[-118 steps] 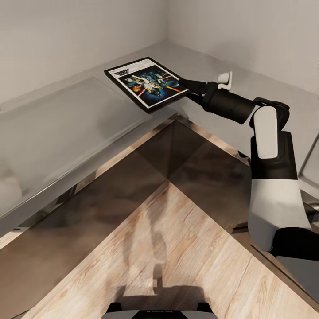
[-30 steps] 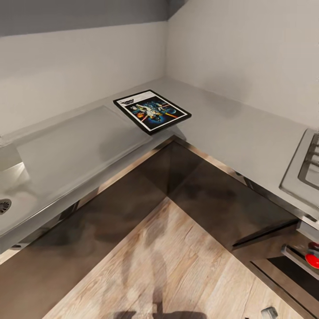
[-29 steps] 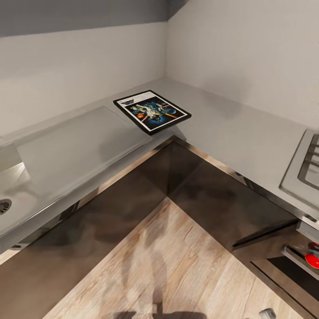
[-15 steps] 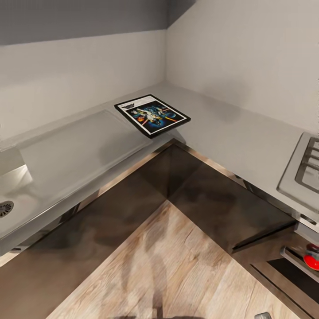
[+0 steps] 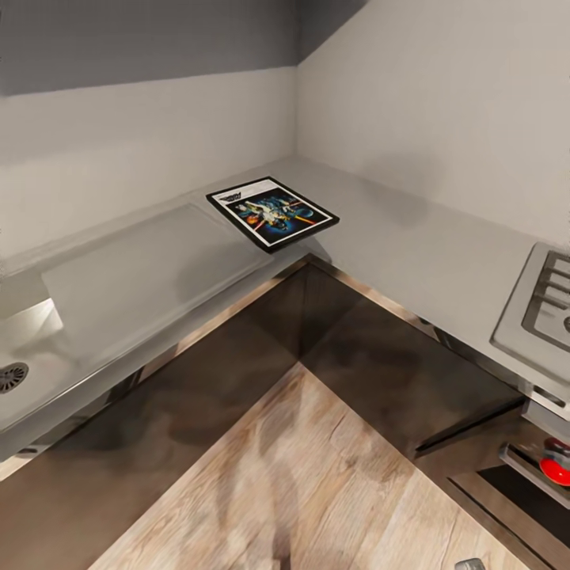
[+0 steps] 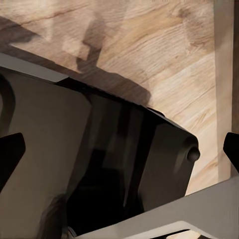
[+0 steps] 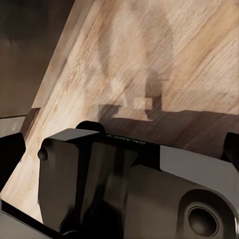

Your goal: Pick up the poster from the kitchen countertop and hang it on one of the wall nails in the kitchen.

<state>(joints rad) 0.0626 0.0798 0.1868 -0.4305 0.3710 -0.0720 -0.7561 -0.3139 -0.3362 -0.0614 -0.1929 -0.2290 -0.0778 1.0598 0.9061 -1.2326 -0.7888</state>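
The poster lies flat at the inner corner of the light grey kitchen countertop, black-framed, with blue space artwork and its white title strip toward the back wall. Its near corner lies just short of the counter's front edge. No gripper touches it. In the left wrist view my left gripper is open, its dark fingertips far apart over the robot's black base and the wood floor. In the right wrist view my right gripper is likewise open, with one fingertip at the picture's edge and nothing held.
A steel gas hob is set into the counter at the right, with a red knob below it. A sink drain sits at the far left. Dark glossy cabinet fronts meet at the corner above the wood floor.
The right arm, which reached to the poster's edge 3.9 s ago, has drawn back out of the head view. The camera has since tilted up slightly; the poster lies in the same place.
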